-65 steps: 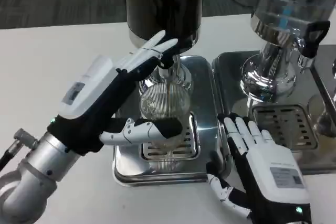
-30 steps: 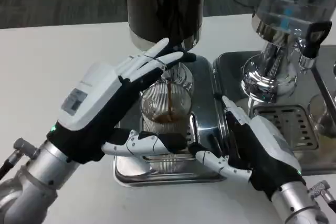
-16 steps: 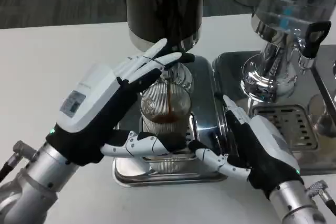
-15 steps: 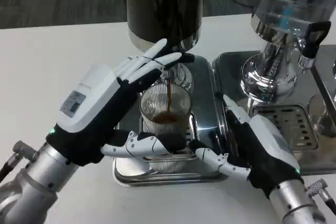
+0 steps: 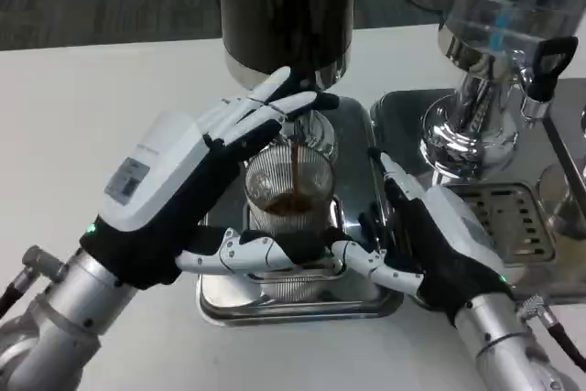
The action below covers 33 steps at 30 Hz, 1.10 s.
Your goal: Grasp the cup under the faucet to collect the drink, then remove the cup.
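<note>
Filling stage of the task. Cup (image 5: 291, 191), a ribbed clear glass, stands on the grate of the tray (image 5: 357, 148) directly below the faucet (image 5: 299, 131), and a dark stream falls into it; the brown drink fills only part of the cup. Left hand (image 5: 197, 185) has its fingers stretched up to the faucet lever, apparently holding it down, while its thumb lies along the foot of the cup; it grips nothing, fingers apart. Right hand (image 5: 423, 243) rests open beside the cup on the tray's right side, thumb reaching toward the cup's base; whether the thumb touches the glass cannot be told.

To do this step well, the lever should probably stay pressed until the level nears the rim, with the cup kept centred under the stream so nothing splashes onto the grate. The right hand would best close round the lower wall of the cup before the flow stops, and the lift should wait for the last drip. A ribbed wet glass may slip, so a full, level wrap seems safer than a pinch.

Obstacles: the dark dispenser (image 5: 286, 6) overhangs the cup, so removal likely must go toward the robot rather than straight up. The raised tray lip and the left thumb lie across that path. A second, chrome dispenser (image 5: 490, 61) with its own drip grate (image 5: 513, 217) stands close on the right of the white worktop (image 5: 92, 107), limiting the right arm's swing.
</note>
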Tool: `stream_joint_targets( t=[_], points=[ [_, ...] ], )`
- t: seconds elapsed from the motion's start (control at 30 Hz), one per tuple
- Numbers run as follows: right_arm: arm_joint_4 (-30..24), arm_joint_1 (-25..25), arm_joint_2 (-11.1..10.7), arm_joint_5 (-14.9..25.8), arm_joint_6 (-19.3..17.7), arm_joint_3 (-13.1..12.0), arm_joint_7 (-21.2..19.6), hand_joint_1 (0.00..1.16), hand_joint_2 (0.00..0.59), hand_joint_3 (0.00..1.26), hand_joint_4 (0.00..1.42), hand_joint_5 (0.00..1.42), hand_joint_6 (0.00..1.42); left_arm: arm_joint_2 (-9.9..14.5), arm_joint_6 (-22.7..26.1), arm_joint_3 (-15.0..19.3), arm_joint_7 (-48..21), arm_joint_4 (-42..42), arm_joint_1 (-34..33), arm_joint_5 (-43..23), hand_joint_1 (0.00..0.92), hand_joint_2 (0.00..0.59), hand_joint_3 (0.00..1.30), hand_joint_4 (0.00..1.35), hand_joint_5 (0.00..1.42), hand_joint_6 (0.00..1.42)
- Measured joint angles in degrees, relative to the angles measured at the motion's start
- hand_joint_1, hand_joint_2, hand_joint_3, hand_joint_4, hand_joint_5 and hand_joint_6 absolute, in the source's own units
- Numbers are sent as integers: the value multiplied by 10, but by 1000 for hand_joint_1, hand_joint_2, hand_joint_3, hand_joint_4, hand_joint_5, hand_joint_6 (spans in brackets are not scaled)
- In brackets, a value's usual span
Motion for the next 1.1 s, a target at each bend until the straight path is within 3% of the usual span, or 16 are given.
stream_joint_targets(
  t=[0.17,0.33,0.43,0.63,0.83,1.1],
  points=[
    [19,-17,6,20,-4,-5,-1,410,211,0,0,0,19,-1,9,19,35,-12,17,47,0,132,140,0,44,11],
    [18,-17,4,14,-6,7,-3,410,211,0,0,0,19,-1,29,47,59,-30,38,70,0,126,50,0,0,0],
    [21,-25,4,25,-6,3,5,411,210,0,0,0,19,-17,65,91,101,-58,79,85,0,138,45,0,0,0],
    [30,-42,11,36,-1,2,20,418,206,0,0,0,19,-42,85,140,198,-38,169,108,0,148,52,0,0,0],
    [40,-56,20,44,-2,2,22,422,205,0,0,0,19,-45,118,139,216,10,216,109,0,167,54,0,0,0],
    [40,-53,31,40,-2,9,14,431,210,0,0,0,19,-44,131,109,218,51,218,110,0,174,62,0,0,0]
  ],
)
